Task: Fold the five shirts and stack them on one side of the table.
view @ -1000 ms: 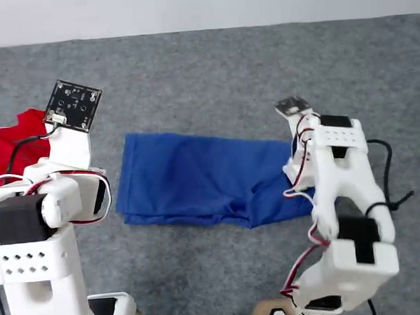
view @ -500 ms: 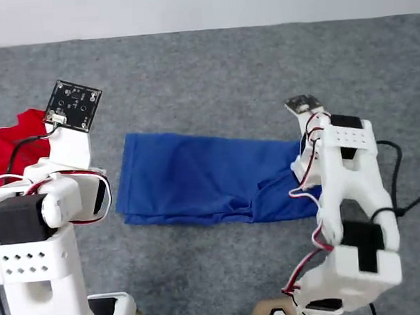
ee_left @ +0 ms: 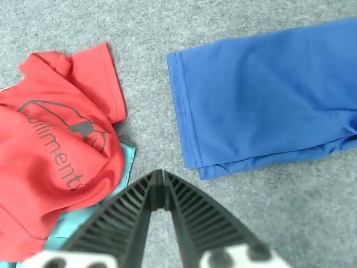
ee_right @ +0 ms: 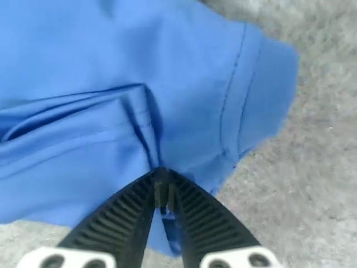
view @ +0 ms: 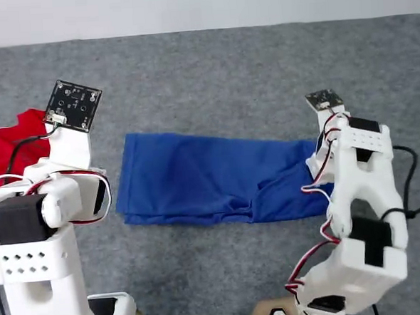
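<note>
A blue shirt [view: 197, 176], folded into a long strip, lies across the middle of the grey table. My right gripper [ee_right: 162, 192] is shut on a fold of the blue shirt [ee_right: 111, 72] near its sleeve end, under the right arm [view: 354, 184]. The left arm [view: 56, 202] stands at the table's left. My left gripper [ee_left: 162, 177] is shut with nothing in it, above bare table between the red shirt [ee_left: 50, 151] and the blue shirt's [ee_left: 262, 106] hem end.
The crumpled red shirt [view: 3, 149] lies at the left edge on top of a teal shirt [ee_left: 126, 160]. Grey table surface [view: 226, 78] stretches behind the blue shirt and to the far right.
The right arm has moved to the right with the blue shirt's end in its gripper, stretching the strip longer and flatter. The left arm has not moved.
</note>
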Motion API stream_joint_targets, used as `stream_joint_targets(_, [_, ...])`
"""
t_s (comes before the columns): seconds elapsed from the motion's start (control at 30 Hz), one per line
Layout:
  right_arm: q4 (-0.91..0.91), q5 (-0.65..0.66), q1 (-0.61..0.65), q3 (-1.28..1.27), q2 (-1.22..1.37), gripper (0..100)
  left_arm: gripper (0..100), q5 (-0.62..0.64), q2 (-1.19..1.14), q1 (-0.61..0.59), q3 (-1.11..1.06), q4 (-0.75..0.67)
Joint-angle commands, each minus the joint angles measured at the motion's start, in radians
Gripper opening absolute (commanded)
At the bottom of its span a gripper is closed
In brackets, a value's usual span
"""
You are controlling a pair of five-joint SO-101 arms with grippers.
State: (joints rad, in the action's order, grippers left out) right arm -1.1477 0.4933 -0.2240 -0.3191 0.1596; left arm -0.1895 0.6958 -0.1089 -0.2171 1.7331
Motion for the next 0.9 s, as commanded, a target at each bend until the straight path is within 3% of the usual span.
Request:
stream_joint_targets(0.0, [0.010, 0.011, -0.015, 0.055, 0.021, 0.9, 1, 0.005, 0.023, -0.002, -0.001, 0.023])
stream_joint_targets(0.37, [-0.139, 0.060, -0.082, 0.058, 0.031, 0.9, 1, 0.005, 0.023, -0.002, -0.002, 0.023])
stream_joint_targets(0.87, [-0.157, 0.061, -0.085, 0.195, 0.050, 0.9, 1, 0.005, 0.023, -0.002, -0.002, 0.023])
